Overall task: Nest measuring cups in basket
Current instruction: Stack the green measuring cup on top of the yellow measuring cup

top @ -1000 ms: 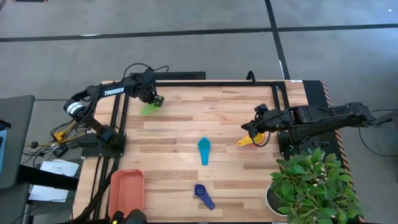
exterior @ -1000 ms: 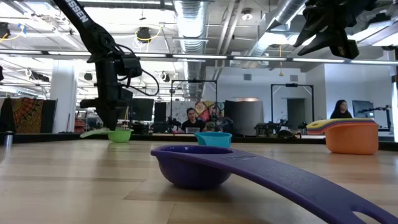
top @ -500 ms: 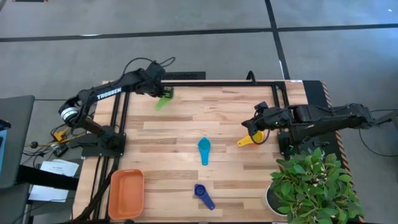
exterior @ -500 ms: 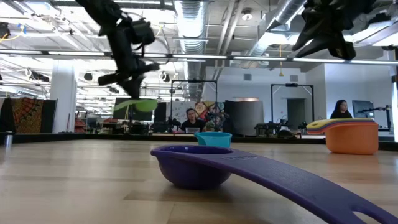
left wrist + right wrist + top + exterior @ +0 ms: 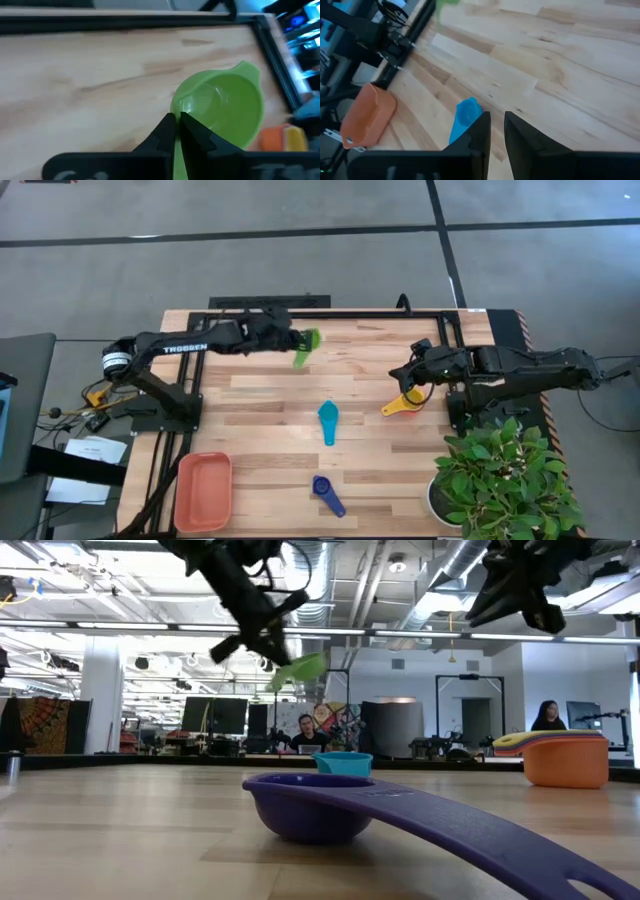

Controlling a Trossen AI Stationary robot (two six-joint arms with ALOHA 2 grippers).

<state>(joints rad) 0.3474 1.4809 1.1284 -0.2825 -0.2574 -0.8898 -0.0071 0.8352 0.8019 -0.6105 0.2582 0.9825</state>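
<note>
Wooden table [image 5: 300,440], left arm [image 5: 185,347] lettered "TROSSEN"

Overhead camera faces straight down; table-level camera faces the room, close behind the dark purple plastic scoop-shaped cup [image 5: 310,808], apparently shared with overhead [image 5: 322,488].

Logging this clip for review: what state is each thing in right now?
Green cup: held in the air by its handle.
Left gripper: shut on green cup.
Right gripper: above the yellow cup.
Teal cup: on table.
Purple cup: on table.
Basket: empty.
</note>
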